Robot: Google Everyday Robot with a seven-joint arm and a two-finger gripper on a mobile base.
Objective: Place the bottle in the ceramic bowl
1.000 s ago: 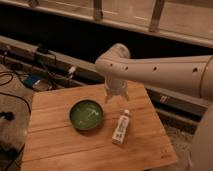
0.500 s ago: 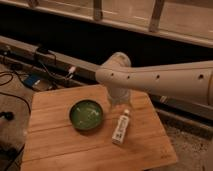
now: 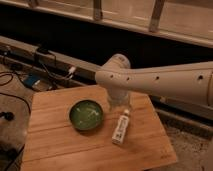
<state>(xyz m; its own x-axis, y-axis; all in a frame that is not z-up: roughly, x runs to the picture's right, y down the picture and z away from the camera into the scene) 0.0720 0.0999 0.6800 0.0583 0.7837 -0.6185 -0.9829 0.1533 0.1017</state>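
Bottle (image 3: 121,130) pickup has not yet happened, so by my reading you are at the approach-and-grasp step. The wooden table (image 3: 60,147) carries everything. The white arm (image 3: 165,82) reaches in from the right of the view across the table's far side. The ceramic bowl (image 3: 86,116) sits left of centre with nothing in it. The gripper (image 3: 119,103) hangs under the arm's wrist, over the table, with its jaws spread wide and nothing in them. The bottle lies flat on the wood just beside the bowl, on the bowl's right in the view and not touching it, with its cap pointing away toward the gripper. The gripper is above and slightly beyond that capped end, close to it but clear of it. Your next move probably calls for bringing the gripper down over the bottle's body, jaws across its slim width, then closing, lifting and carrying it over the bowl.
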